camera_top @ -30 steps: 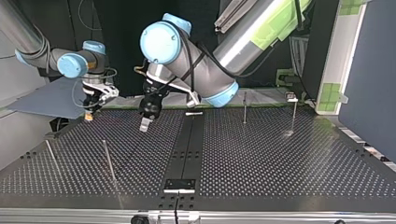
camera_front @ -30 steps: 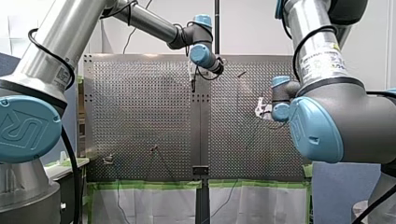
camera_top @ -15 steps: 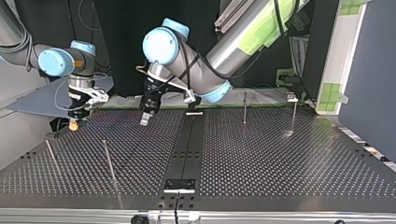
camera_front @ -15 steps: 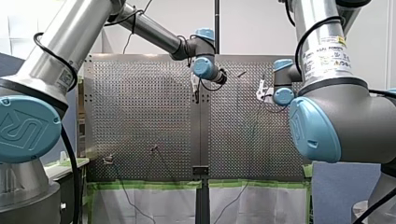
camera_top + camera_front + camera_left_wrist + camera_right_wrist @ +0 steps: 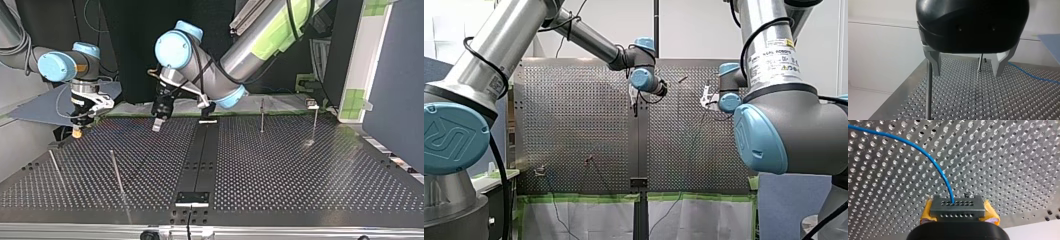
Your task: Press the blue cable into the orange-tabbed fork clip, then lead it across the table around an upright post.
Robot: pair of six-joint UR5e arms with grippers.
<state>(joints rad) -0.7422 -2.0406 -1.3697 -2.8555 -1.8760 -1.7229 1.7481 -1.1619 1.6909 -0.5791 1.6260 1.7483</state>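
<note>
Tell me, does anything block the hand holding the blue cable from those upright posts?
Nothing visible blocks the two nearest posts: only table lies between them and my right hand. Seen from the top view, my left hand hangs between it and the farther posts.

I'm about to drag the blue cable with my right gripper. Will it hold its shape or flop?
Probably floppy: the blue cable leaves my right gripper in a loose arc rather than a straight line. It looks thin, so it is likely light and apt to trail behind rather than push ahead.
</note>
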